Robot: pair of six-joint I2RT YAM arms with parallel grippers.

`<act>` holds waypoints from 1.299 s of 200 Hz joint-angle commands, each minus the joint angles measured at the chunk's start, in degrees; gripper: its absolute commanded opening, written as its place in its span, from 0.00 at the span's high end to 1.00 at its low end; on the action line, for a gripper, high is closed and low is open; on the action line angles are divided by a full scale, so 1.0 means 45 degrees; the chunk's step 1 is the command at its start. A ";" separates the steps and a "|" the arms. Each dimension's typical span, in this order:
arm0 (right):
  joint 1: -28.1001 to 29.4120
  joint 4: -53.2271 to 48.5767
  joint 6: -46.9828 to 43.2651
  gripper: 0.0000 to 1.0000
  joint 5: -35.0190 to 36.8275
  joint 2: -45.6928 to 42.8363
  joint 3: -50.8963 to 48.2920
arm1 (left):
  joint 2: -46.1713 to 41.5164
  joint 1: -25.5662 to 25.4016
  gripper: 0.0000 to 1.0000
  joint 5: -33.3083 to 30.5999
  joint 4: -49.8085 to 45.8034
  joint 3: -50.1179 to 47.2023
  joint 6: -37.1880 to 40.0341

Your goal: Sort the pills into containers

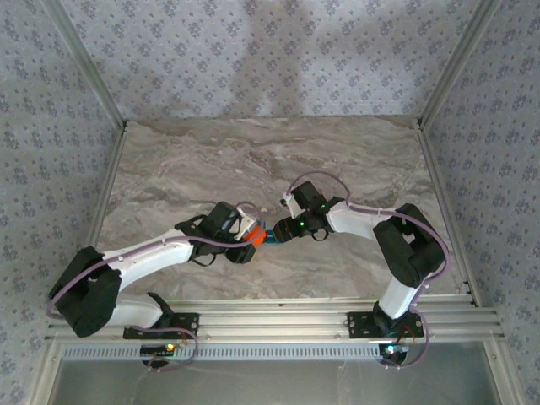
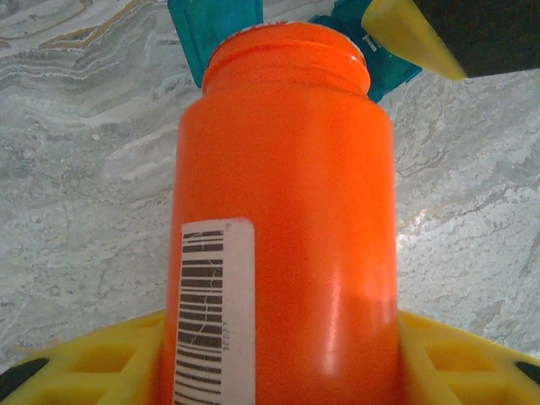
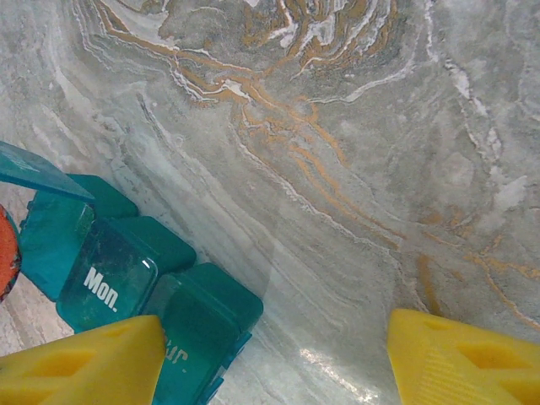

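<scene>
Grips the orange cylindrical plastic bottle (image 2: 287,211) in the left gripper (image 2: 278,363), mouth aimed at the small teal plastic strip of lidded compartments (image 3: 118,270), probably for tipping pills in. Spreads the right gripper (image 3: 278,363) wide, one yellow finger (image 3: 84,359) by the strip at lower left of the right wrist view, apparently to brace it.

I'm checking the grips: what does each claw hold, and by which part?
The left claw holds the orange bottle by its lower body, mouth pointing away. The right claw is open, holding nothing.

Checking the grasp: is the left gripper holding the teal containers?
No, the left gripper clamps the orange bottle; the containers lie beyond it.
</scene>
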 commanded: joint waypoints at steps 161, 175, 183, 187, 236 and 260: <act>-0.0104 -0.0254 0.0212 0.28 0.0215 0.0463 -0.0051 | 0.0831 0.0221 1.00 0.0440 -0.1088 0.1067 -0.0418; -0.0097 -0.0254 0.0210 0.28 0.0196 0.0492 -0.0044 | 0.0733 0.0268 1.00 0.0418 -0.1088 0.1081 -0.0474; -0.0114 -0.0239 0.0208 0.28 0.0197 0.0487 -0.0037 | 0.0646 0.0269 1.00 0.0405 -0.1069 0.1073 -0.0491; -0.0129 -0.0249 0.0212 0.28 0.0196 0.0475 -0.0031 | 0.0611 0.0297 1.00 0.0398 -0.1087 0.1078 -0.0500; -0.0112 -0.0186 0.0248 0.28 0.0169 0.0582 -0.0033 | 0.0515 0.0496 1.00 0.0442 -0.1363 0.1269 -0.0559; -0.0136 -0.0170 0.0268 0.28 0.0158 0.0621 -0.0023 | 0.0652 0.0503 1.00 0.0469 -0.1529 0.1403 -0.0560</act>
